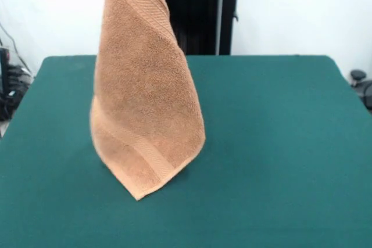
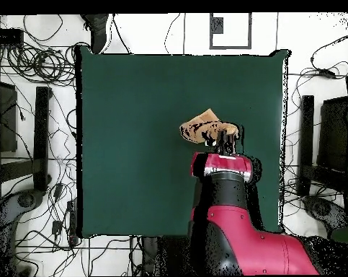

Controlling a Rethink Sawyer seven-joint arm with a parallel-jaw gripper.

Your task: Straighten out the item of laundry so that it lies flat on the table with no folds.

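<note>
Hanging from above, the towel (image 1: 142,97) takes up the left-centre part of the front view. It makes a long cone: narrow at the top, where it goes out of the picture, and wide below. At its left side the edge falls almost straight down; at its right side the edge slopes outward and then turns back in. The lowest corner is a point at the bottom, and I cannot tell if this point touches the table (image 1: 279,143) or hangs just above it. One woven band runs slanted near the top of the cloth, and a second band runs slanted near the lower hem. To the right of the towel the green table is bare up to its far right corner. Behind the towel's upper part stands the black pedestal (image 1: 203,18).

In the overhead view, the left half of the table (image 2: 133,144) is only green cloth. Right of the middle, the towel (image 2: 205,124) is seen from above as a small bunched tan shape. Just beside it, on the side toward the base, is the gripper (image 2: 225,144), dark and partly covered by the cloth; it holds the towel up, closed on the top part of it. The red and black arm (image 2: 227,209) continues from there down to the picture's bottom edge.
</note>
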